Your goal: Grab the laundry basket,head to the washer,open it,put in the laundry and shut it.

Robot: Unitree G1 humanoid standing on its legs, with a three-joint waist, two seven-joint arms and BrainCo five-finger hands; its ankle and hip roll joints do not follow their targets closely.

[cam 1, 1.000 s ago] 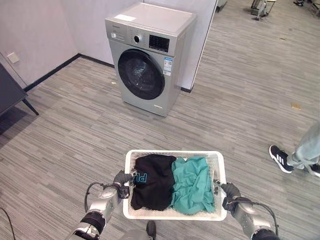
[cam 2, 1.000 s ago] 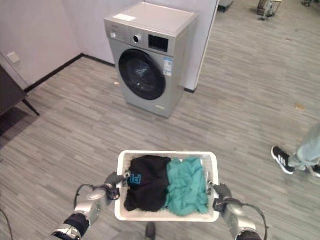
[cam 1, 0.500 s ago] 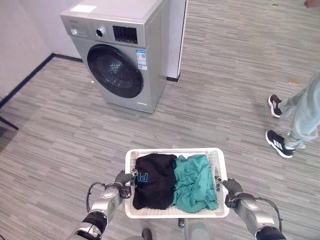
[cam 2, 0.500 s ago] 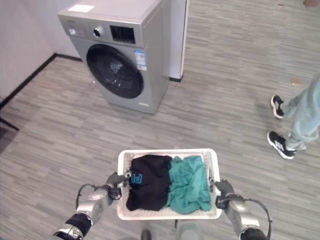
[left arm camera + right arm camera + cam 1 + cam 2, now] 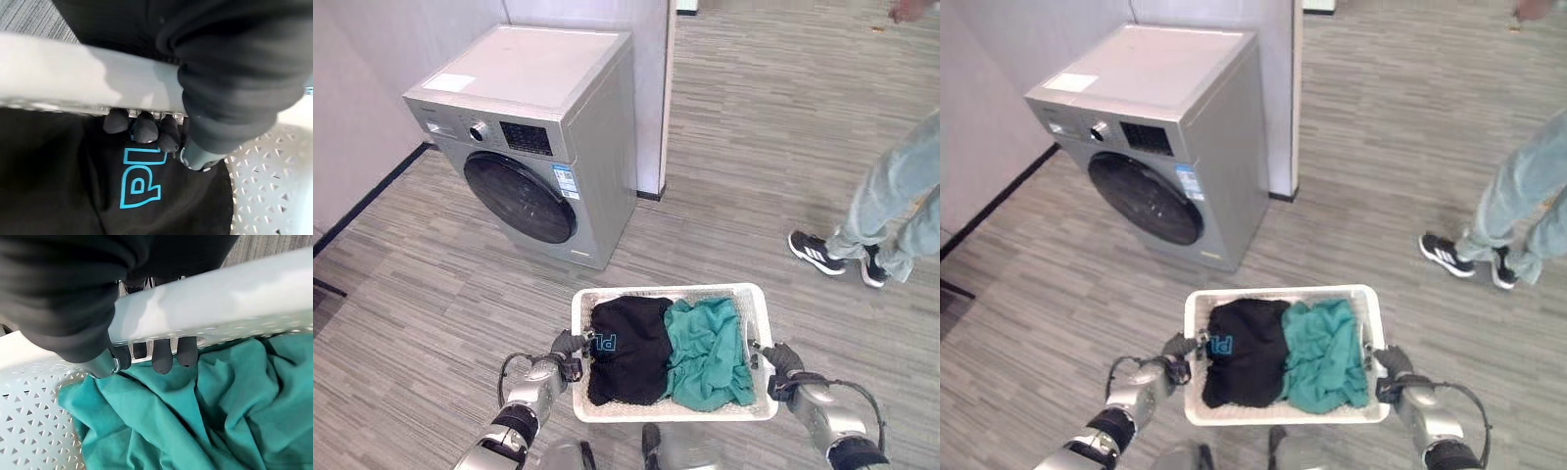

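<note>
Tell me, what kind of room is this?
Probably a test or demo space rather than a home laundry: a lone washing machine stands on open grey plank flooring, and a person stands nearby.

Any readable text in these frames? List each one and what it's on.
Black shirt in the basket: large cyan letters, cut off by a fold; no whole word reads.
Sticker on the washer front: too small to read.
White label on the washer top: too small to read.
Control panel: markings blurred, unreadable.
</note>
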